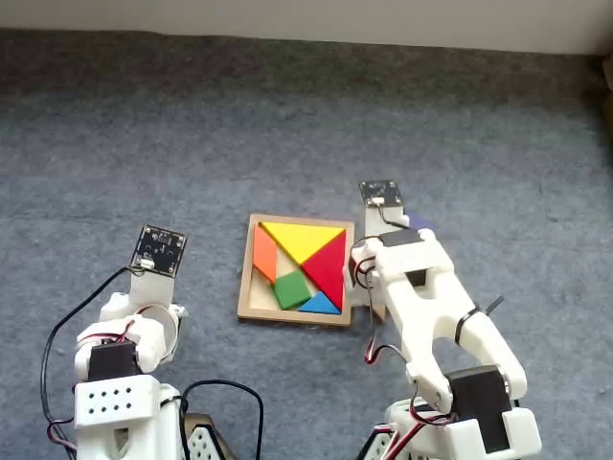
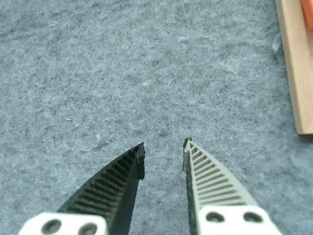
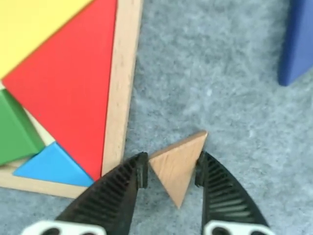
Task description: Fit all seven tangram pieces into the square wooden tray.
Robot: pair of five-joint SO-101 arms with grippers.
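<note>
Tray [image 1: 278, 315]: mid-table on grey carpet [image 1: 287, 125], with five coloured pieces [image 1: 329, 268] inside.
Wooden triangle [image 3: 177, 164]: on the carpet, just right of the tray's near right corner.
Right gripper [image 3: 172, 161]: closing on the wooden triangle.
Blue piece [image 3: 298, 39]: farther right.
Left gripper [image 2: 164, 143]: fingers apart, left of the tray.

Triangle [image 3: 177, 164] just beside tray [image 3: 123, 73]
</note>
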